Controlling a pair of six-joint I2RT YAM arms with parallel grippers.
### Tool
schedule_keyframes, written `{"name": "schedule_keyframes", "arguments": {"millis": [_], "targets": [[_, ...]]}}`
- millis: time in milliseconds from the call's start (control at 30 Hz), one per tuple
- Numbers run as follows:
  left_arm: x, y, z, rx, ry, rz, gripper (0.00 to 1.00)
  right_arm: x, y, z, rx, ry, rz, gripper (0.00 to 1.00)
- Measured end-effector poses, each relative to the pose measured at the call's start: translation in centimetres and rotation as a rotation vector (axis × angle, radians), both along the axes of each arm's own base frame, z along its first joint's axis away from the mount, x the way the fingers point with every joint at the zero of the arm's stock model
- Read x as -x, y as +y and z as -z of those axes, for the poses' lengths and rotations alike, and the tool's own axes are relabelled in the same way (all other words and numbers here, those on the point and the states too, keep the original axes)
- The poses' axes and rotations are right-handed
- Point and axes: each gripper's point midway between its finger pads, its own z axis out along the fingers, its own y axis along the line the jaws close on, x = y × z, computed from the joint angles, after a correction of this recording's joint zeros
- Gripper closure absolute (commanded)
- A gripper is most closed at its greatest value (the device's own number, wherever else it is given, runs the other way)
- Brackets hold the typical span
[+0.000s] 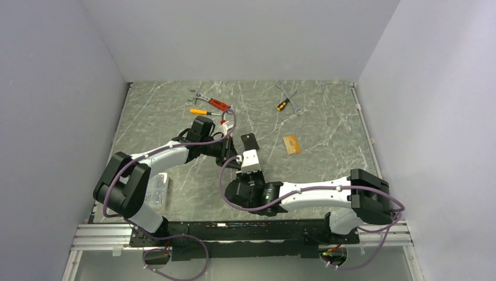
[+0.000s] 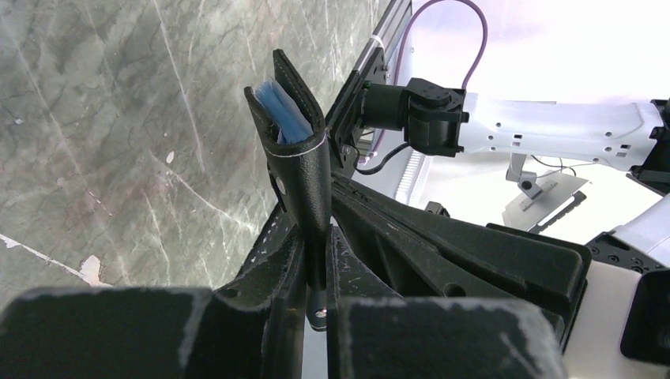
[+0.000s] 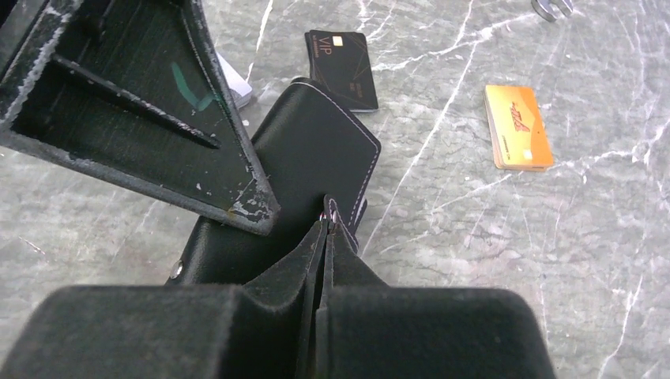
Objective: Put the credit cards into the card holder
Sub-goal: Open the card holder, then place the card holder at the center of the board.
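Observation:
The black card holder stands on edge in my left gripper, which is shut on its lower part. Blue shows in its open top. In the right wrist view the card holder lies ahead of my right gripper, which is shut on its thin strap with the snap. Both grippers meet mid-table, left and right. A black card lies flat just beyond. A gold-orange card lies to the right. A white corner peeks from behind the left finger.
Screwdrivers and a wrench lie at the back left, and another wrench with a small screwdriver at the back right. A clear plastic piece sits near the left arm's base. Walls enclose the marble table.

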Motion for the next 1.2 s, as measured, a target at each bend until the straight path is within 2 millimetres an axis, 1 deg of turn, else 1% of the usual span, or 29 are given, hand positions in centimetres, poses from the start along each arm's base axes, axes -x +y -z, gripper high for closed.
{"name": "schedule_keyframes", "arguments": {"millis": [133,300,367,467,600,767,833,900,1000,1033,1067,1133,1200], "targets": [[0.1,0.0,-0.1,0.007,0.001,0.007,1.0,0.1,-0.5,-0.2,-0.063,-0.002,0.031,1.0],[0.1,-0.2,-0.3,0.016,-0.015,0.014,1.0,0.0,-1.4,-0.7,-0.192,0.024,0.046,1.0],[0.6,-0.2,-0.8,0.033,-0.007,0.034,1.0,-0.5,-2.4,-0.9,-0.193,0.02,0.076,1.0],[0.9,0.0,-1.7,0.057,-0.018,0.05,1.0,-1.1,-4.3,0.0,-0.149,0.029,0.136,1.0],[1.3,0.0,-2.1,0.069,-0.018,0.066,1.0,-0.9,-6.2,1.0,-0.108,0.04,0.191,1.0],[1.2,0.2,-1.2,0.033,-0.02,0.049,0.92,-0.3,-7.4,1.3,-0.12,0.062,0.23,1.0],[1.1,0.3,-0.3,0.003,-0.029,0.034,0.9,0.0,-8.1,1.0,-0.161,0.069,0.249,1.0],[1.2,0.2,1.1,-0.031,-0.026,0.032,0.86,0.3,-8.9,0.6,-0.205,0.077,0.269,1.0],[2.1,-0.5,3.6,-0.081,-0.001,0.059,0.79,1.0,-10.3,0.2,-0.275,0.09,0.299,1.0],[2.4,-0.8,4.6,-0.101,0.013,0.073,0.75,1.2,-10.8,0.2,-0.297,0.095,0.308,1.0],[2.8,-1.1,5.5,-0.118,0.022,0.086,0.68,1.4,-11.3,0.2,-0.312,0.098,0.317,1.0],[3.3,-1.3,8.1,-0.171,0.055,0.109,0.5,1.7,-12.2,0.4,-0.328,0.103,0.334,1.0],[3.9,-1.4,9.6,-0.205,0.064,0.127,0.26,2.0,-12.8,0.5,-0.337,0.111,0.346,0.92]]}}
